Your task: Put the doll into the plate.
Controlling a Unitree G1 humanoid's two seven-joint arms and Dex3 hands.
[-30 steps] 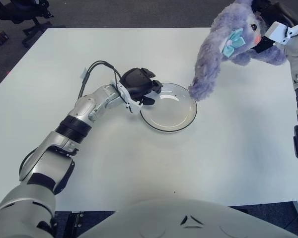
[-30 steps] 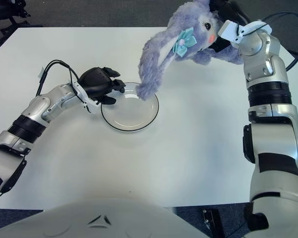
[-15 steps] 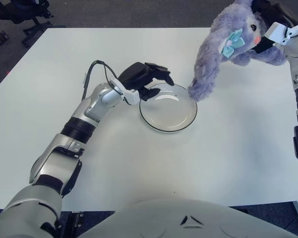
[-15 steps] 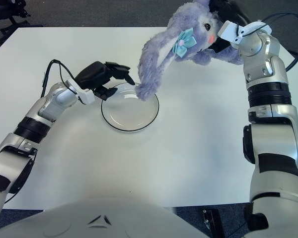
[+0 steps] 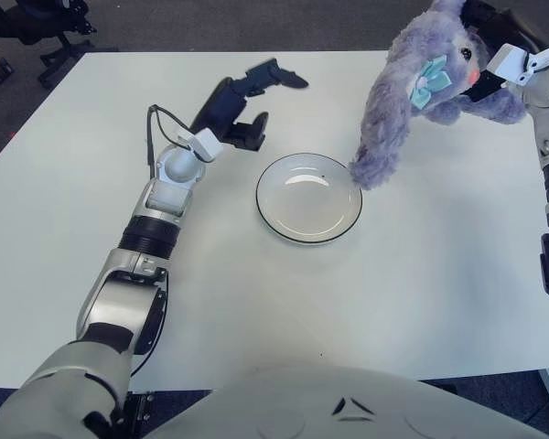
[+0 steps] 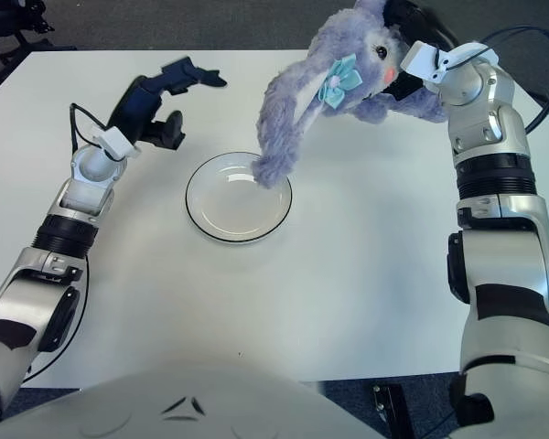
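Right hand grips doll over plate rim, ear dangling in; left hand raised, fingers spread, empty; next: lower, release.

Doll: lavender-purple plush rabbit, a turquoise bow at the ear, one pink cheek spot, black eye. Plate: white, dark line round the rim. Table: plain white, unpatterned. Left hand: black fingers and palm, white cuff; arm silver-grey with black joint bands and a black cable. Right hand: black, with a white wrist block; arm silver-grey with black segments. Floor: dark grey. Chair: black.
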